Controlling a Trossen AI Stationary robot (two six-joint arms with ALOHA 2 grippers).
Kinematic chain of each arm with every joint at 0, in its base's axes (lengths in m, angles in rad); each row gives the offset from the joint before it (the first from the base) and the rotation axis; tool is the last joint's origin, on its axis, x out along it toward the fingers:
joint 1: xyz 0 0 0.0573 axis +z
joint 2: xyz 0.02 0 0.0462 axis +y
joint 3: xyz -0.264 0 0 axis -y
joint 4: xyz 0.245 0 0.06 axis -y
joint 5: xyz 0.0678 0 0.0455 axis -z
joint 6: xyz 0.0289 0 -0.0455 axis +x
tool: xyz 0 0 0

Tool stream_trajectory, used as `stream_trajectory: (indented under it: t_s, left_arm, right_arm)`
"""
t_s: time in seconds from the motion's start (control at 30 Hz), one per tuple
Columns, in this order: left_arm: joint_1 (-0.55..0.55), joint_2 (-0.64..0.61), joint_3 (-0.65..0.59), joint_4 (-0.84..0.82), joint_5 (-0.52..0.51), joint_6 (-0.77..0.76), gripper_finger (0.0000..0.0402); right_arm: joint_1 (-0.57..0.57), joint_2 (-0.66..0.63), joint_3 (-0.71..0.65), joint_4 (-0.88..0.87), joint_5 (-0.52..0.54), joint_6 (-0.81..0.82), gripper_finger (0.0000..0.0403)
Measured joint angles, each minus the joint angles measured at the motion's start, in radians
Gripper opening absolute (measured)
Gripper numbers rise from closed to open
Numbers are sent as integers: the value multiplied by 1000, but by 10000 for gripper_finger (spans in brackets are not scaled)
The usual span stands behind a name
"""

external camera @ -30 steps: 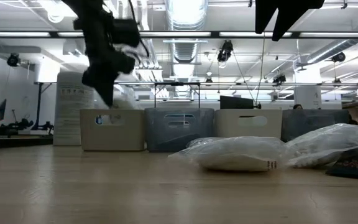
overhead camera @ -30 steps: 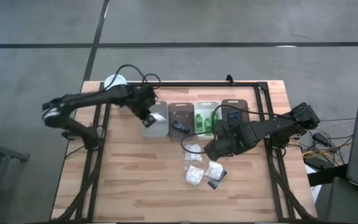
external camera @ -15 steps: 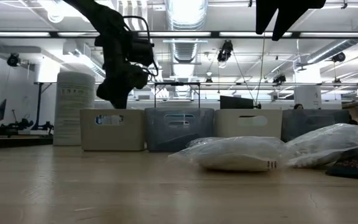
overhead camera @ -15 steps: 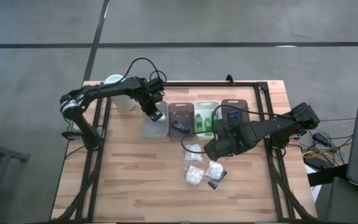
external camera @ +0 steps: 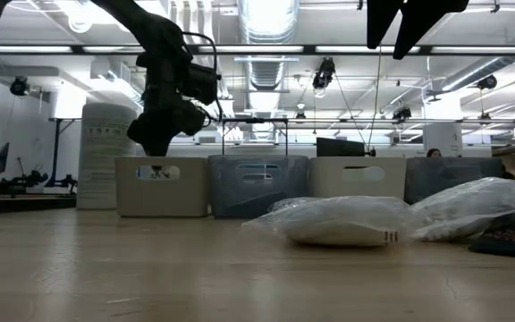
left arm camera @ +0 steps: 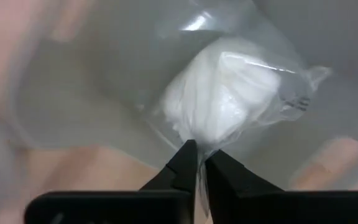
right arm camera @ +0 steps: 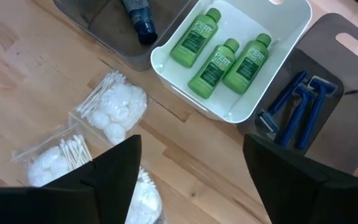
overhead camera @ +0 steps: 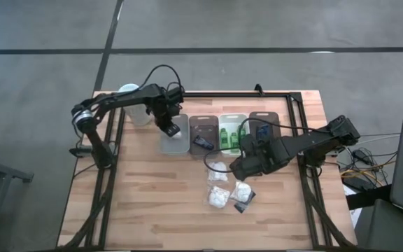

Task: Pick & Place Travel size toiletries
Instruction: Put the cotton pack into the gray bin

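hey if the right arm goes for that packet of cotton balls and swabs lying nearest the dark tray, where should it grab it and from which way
Probably the packet is best pinched from straight above, around its puffy middle where the white balls bulge; the swab end is flat against the table. The right gripper, fingers open, hangs beside it. Other packets lie close, so a top approach seems cleanest.

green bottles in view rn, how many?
3 green bottles, all lying side by side in the white tray: one nearest the dark tray, one in the middle, one nearest the blue razors. None visible elsewhere; more could be hidden.
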Motion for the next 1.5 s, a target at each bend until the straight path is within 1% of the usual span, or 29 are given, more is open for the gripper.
stream_trajectory:
  t_s: [0.07,0.17,0.33,0.47,0.67,0.8,0.87,0.93,1.0,1.07,1.17,1.23,1.33,1.4,1.5]
  left_arm:
    - [0,-9,1,11,-51,8,42]
    - [0,-14,1,32,-67,17,68]
    - [-1,-14,3,37,-133,18,117]
    - [-1,-19,26,12,-136,13,144]
    - [-38,-74,47,-3,-141,-8,158]
    - [-82,-145,47,13,-251,-9,158]
    - [-118,-192,47,42,-309,-10,158]
    - [-169,-243,46,93,-330,-10,158]
    - [-235,-288,45,155,-297,0,158]
    - [-306,-319,45,221,-226,19,158]
    - [-431,-335,44,327,-170,44,158]
    - [-520,-322,40,400,-173,68,158]
    - [-618,-268,31,509,-185,112,159]
    - [-669,-210,30,555,-214,138,158]
    - [-715,-115,33,588,-240,171,159]
  right_arm:
    - [0,0,0,0,2,-1,283]
    - [0,0,0,0,5,-4,289]
    - [0,0,0,0,8,-4,301]
    - [0,0,0,0,8,-1,309]
    - [0,0,0,-1,9,-1,320]
    - [0,0,0,-1,9,-6,327]
    - [0,0,0,-1,6,-19,331]
    - [0,0,0,-1,2,-33,334]
    - [0,-2,0,-1,1,-51,337]
    - [0,-11,0,0,0,-64,338]
    - [2,-32,0,1,0,-62,336]
    - [12,-50,0,0,1,-47,331]
    - [47,-72,0,-1,19,-2,321]
    - [81,-87,0,-1,37,41,316]
    - [133,-99,0,-2,62,112,313]
